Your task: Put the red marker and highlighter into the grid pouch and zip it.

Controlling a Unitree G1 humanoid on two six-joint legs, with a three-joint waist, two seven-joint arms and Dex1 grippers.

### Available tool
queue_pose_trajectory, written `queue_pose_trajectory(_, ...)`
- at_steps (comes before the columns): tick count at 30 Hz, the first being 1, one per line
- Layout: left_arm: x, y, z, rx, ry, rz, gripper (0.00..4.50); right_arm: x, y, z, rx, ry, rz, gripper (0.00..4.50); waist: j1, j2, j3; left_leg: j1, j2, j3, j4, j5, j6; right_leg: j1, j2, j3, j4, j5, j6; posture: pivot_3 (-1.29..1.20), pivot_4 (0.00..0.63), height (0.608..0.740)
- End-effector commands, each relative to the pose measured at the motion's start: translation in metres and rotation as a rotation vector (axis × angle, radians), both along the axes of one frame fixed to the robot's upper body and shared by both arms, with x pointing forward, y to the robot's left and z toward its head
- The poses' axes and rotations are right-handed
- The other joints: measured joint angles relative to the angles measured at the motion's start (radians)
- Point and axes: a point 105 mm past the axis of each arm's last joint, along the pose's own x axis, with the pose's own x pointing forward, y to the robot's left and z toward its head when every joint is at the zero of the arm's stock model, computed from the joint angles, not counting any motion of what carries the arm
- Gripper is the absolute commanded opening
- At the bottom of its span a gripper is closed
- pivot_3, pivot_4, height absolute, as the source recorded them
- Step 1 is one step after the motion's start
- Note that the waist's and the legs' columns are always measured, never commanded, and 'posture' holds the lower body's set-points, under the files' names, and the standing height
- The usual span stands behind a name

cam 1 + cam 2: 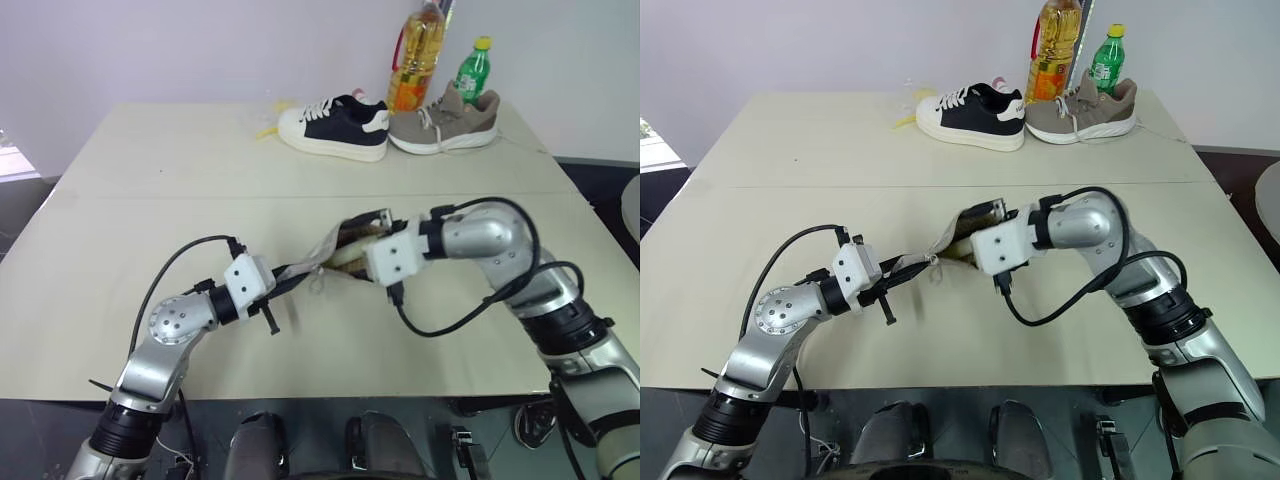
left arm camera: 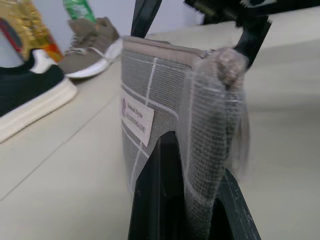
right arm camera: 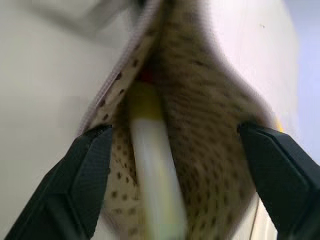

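Note:
The grid pouch (image 1: pixel 332 250) hangs above the table between my two grippers, with its white label (image 2: pixel 136 120) facing the left wrist camera. My left gripper (image 1: pixel 285 277) is shut on the pouch's near end. At the pouch's open mouth (image 3: pixel 210 100), my right gripper (image 1: pixel 366 240) is open, one finger on each side of the opening. The yellow highlighter (image 3: pixel 152 165) lies inside the pouch, its pale end toward the mouth. A small red patch (image 3: pixel 145 75) shows deeper inside; I cannot tell whether it is the red marker.
At the table's far edge stand a black-and-white shoe (image 1: pixel 335 126), a grey shoe (image 1: pixel 447 124), an oil bottle (image 1: pixel 418 55) and a green bottle (image 1: pixel 473 70). A small yellow scrap (image 1: pixel 265 131) lies left of the shoes. The table (image 1: pixel 150 200) is bare around the pouch.

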Motion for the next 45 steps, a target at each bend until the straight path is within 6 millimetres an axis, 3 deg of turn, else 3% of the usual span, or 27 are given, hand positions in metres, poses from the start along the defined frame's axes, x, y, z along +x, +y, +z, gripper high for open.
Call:
queue_pose_trajectory(1, 0.012, 0.011, 0.015, -0.102, -0.042, 0.098, 0.0, 0.004, -0.01, 0.063, 0.366, 0.108, -0.087, 3.81, 0.0, 0.0, 0.0, 0.0, 0.0, 0.0, 0.0, 0.0, 0.0, 0.0, 0.0, 0.0, 0.0, 0.0, 0.0, 0.0, 0.15, 0.705)
queue_pose_trajectory(5, 0.02, 0.009, 0.024, -0.219, -0.029, 0.132, 0.0, 0.003, -0.027, 0.076, 0.537, 0.272, -0.138, 3.81, 0.002, -0.002, -0.001, 0.0, 0.0, -0.001, 0.0, 0.0, 0.0, 0.001, 0.0, 0.0, 0.0, 0.0, 0.0, 0.0, 0.15, 0.705)
queue_pose_trajectory(9, 0.031, 0.004, 0.03, -0.319, -0.009, 0.167, 0.0, -0.001, -0.036, 0.047, 0.576, 0.474, -0.22, 3.81, 0.005, -0.002, -0.001, 0.0, 0.0, -0.001, 0.0, 0.0, 0.0, 0.001, -0.001, 0.0, 0.0, 0.0, 0.0, 0.0, 0.15, 0.705)
queue_pose_trajectory(12, 0.037, 0.0, 0.035, -0.369, -0.005, 0.178, 0.0, -0.01, -0.021, 0.019, 0.561, 0.592, -0.245, 3.81, 0.0, -0.002, -0.001, -0.001, 0.0, -0.002, 0.0, 0.0, 0.001, 0.001, -0.001, -0.001, -0.001, 0.0, 0.0, 0.0, 0.15, 0.705)
queue_pose_trajectory(16, 0.038, -0.008, 0.036, -0.372, -0.008, 0.164, 0.0, 0.006, 0.005, 0.003, 0.673, 0.639, -0.357, 3.81, -0.011, -0.002, -0.001, 0.0, 0.0, -0.001, -0.001, 0.0, 0.0, 0.0, 0.001, -0.001, 0.001, 0.0, 0.0, 0.0, 0.15, 0.705)
queue_pose_trajectory(20, 0.038, -0.014, 0.036, -0.363, -0.013, 0.152, 0.0, 0.009, 0.027, 0.001, 0.756, 0.701, -0.373, 3.81, -0.002, -0.002, -0.001, -0.001, 0.0, -0.002, -0.001, 0.0, 0.0, -0.001, 0.002, -0.001, 0.002, 0.0, 0.0, 0.0, 0.15, 0.705)
queue_pose_trajectory(23, 0.038, -0.015, 0.034, -0.356, -0.012, 0.148, 0.0, 0.007, 0.035, 0.0, 0.757, 0.722, -0.366, 2.98, 0.004, -0.003, -0.002, -0.003, -0.001, -0.002, 0.0, 0.0, 0.0, -0.001, 0.001, -0.001, 0.001, 0.0, 0.0, 0.0, 0.15, 0.705)
queue_pose_trajectory(28, 0.038, -0.017, 0.033, -0.352, -0.015, 0.148, 0.0, 0.008, 0.036, 0.003, 0.779, 0.738, -0.369, 0.33, 0.001, -0.004, -0.002, -0.005, -0.002, -0.003, 0.001, 0.0, 0.0, -0.002, 0.0, -0.001, 0.0, 0.0, 0.0, 0.0, 0.15, 0.705)
queue_pose_trajectory(29, 0.038, -0.016, 0.033, -0.352, -0.016, 0.151, 0.0, 0.009, 0.035, 0.007, 0.791, 0.739, -0.364, 0.05, 0.0, -0.004, -0.002, -0.005, -0.001, -0.003, 0.0, 0.0, 0.0, -0.002, 0.0, -0.001, 0.0, 0.0, 0.0, 0.0, 0.15, 0.705)
queue_pose_trajectory(33, 0.038, -0.011, 0.031, -0.343, -0.021, 0.167, 0.0, 0.013, 0.024, 0.013, 0.806, 0.723, -0.373, 0.05, -0.002, -0.004, -0.002, -0.004, -0.001, -0.003, 0.0, 0.0, 0.0, -0.003, 0.0, -0.001, 0.0, 0.0, 0.0, 0.0, 0.15, 0.705)
queue_pose_trajectory(39, 0.04, -0.001, 0.029, -0.321, -0.029, 0.193, 0.0, 0.032, -0.01, 0.023, 0.825, 0.622, -0.463, 0.05, -0.001, -0.003, -0.002, -0.005, -0.001, -0.003, 0.0, 0.0, 0.0, -0.002, 0.0, -0.001, 0.0, 0.0, 0.0, 0.0, 0.15, 0.705)
queue_pose_trajectory(44, 0.04, 0.002, 0.028, -0.319, -0.029, 0.196, 0.0, 0.016, 0.0, 0.019, 0.799, 0.686, -0.38, 0.05, -0.002, -0.004, -0.002, -0.005, -0.001, -0.003, -0.001, 0.0, 0.0, -0.003, 0.0, -0.001, -0.001, 0.0, 0.0, 0.0, 0.15, 0.705)
queue_pose_trajectory(45, 0.04, 0.002, 0.028, -0.32, -0.029, 0.197, 0.0, 0.011, 0.005, 0.015, 0.784, 0.702, -0.372, 0.28, -0.002, -0.004, -0.002, -0.005, -0.001, -0.003, -0.001, 0.0, 0.0, -0.003, 0.001, -0.001, -0.001, 0.0, 0.0, 0.0, 0.15, 0.705)
